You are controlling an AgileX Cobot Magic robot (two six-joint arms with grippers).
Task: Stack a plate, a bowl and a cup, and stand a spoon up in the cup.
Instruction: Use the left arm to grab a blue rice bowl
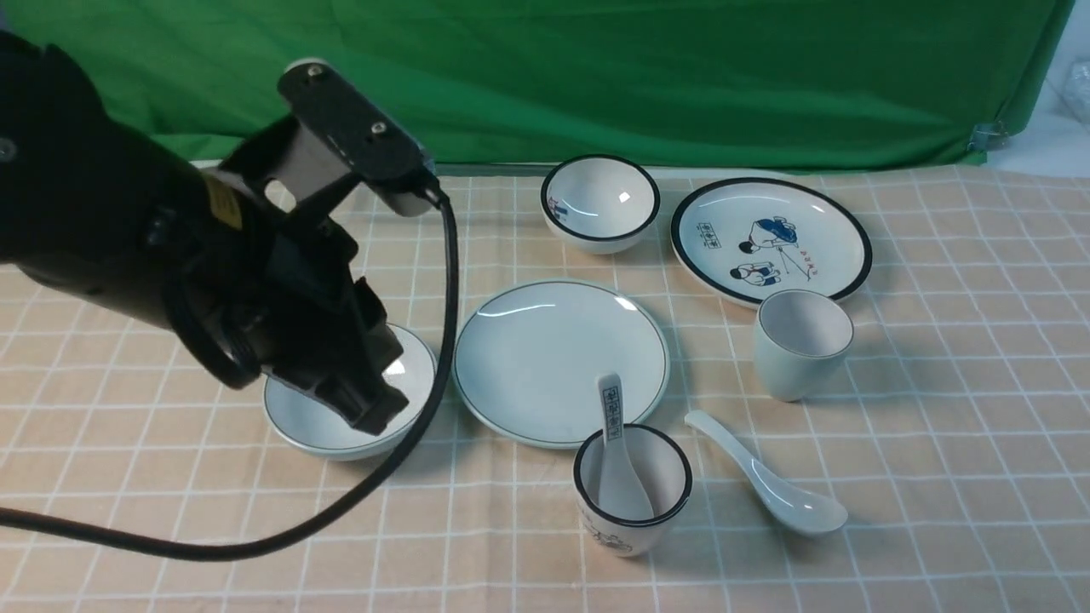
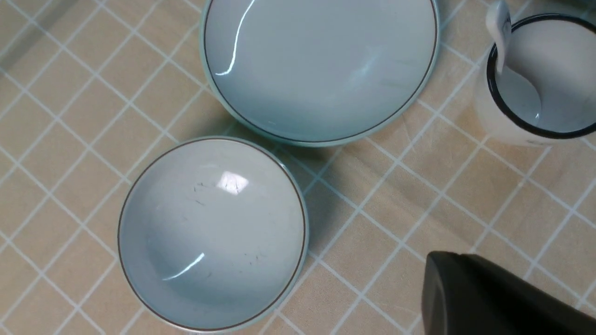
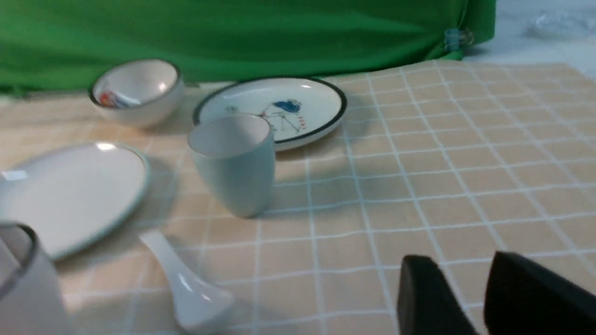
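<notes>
Left gripper (image 1: 373, 415) closed and empty, hanging above the bowl (image 1: 302, 426), clear of it; plate (image 1: 558, 358) just beside that, toward the right arm. Right gripper (image 3: 465, 279) jaws parted, nothing between them; cup (image 3: 233, 163) upright ahead of it, spoon (image 3: 186, 284) lying flat nearer, neither touched

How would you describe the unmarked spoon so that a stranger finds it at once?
Start from the plain round plate in the middle of the checked cloth. To its right and nearer the robot, the spoon lies flat on the cloth. Unlike the other spoon, which stands in a black-rimmed cup, it bears no black characters.
</notes>
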